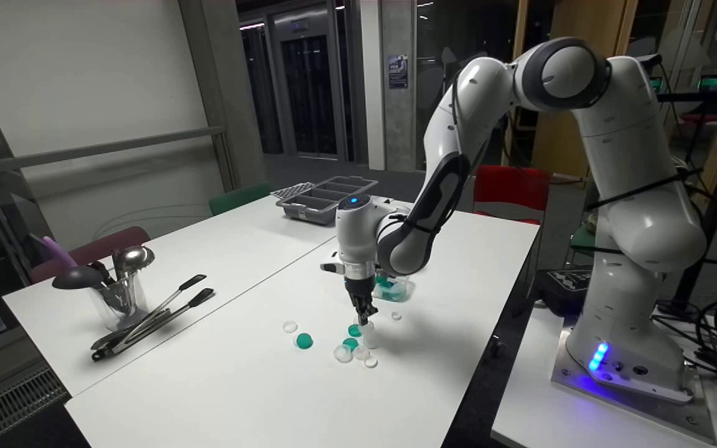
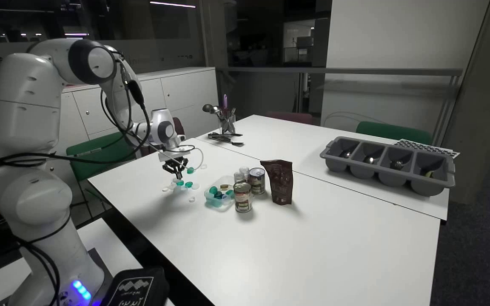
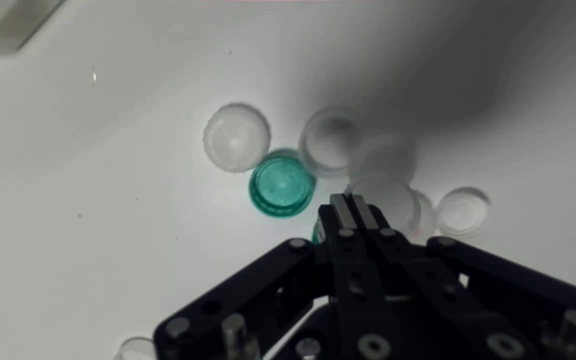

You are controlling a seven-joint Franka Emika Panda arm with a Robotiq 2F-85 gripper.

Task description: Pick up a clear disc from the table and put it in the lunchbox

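My gripper (image 3: 349, 197) is shut with only a thin gap between its fingertips, on the rim of a clear disc (image 3: 388, 202) that lies to the right of the fingers in the wrist view. The gripper also shows low over the disc cluster in both exterior views (image 1: 363, 316) (image 2: 178, 174). More clear discs (image 3: 237, 138) and a teal disc (image 3: 282, 185) lie on the table around it. The lunchbox, a small clear box (image 2: 224, 207) holding several teal discs, stands close by; the arm partly hides it in an exterior view (image 1: 397, 297).
Two tin cans (image 2: 243, 199) and a brown pouch (image 2: 280, 182) stand beside the lunchbox. A grey divided tray (image 2: 357, 170) is at the table's far side. Tongs (image 1: 153, 323) lie by a cup of utensils (image 1: 131, 305).
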